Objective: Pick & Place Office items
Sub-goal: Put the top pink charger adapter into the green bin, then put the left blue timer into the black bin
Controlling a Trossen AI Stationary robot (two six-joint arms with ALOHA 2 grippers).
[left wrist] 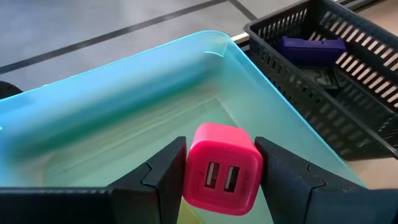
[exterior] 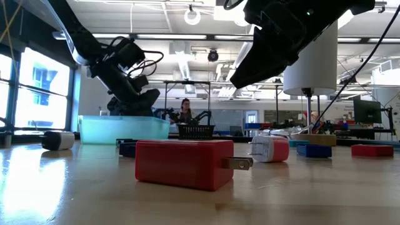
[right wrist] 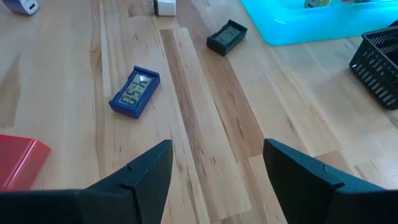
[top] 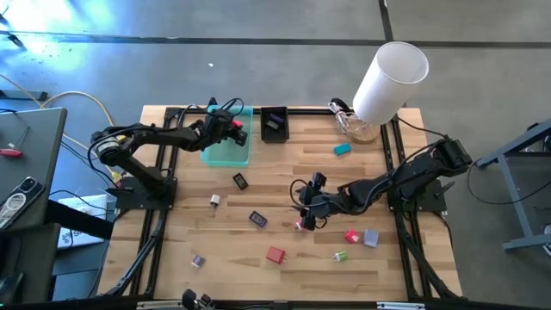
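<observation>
The pink two-port USB charger cube [left wrist: 222, 175] sits clamped between the fingers of the left gripper [top: 234, 127], above the translucent teal plastic tray [top: 225, 151] at twelve o'clock. A purple item [left wrist: 310, 45] lies in the black mesh basket [top: 275, 123]. The right gripper [top: 306, 209] hovers mid-table, fingers apart, empty. Roughly ten pieces remain scattered, including the red charger block [top: 275, 254] at six o'clock.

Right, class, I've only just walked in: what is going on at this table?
Two robot arms are sorting small office items. The left gripper holds a pink USB charger between its fingers, over the teal tray, beside a black basket. The right gripper hangs open and empty above the wooden table, near a blue digital clock. Other pieces, such as a red charger, lie scattered on the table.
</observation>
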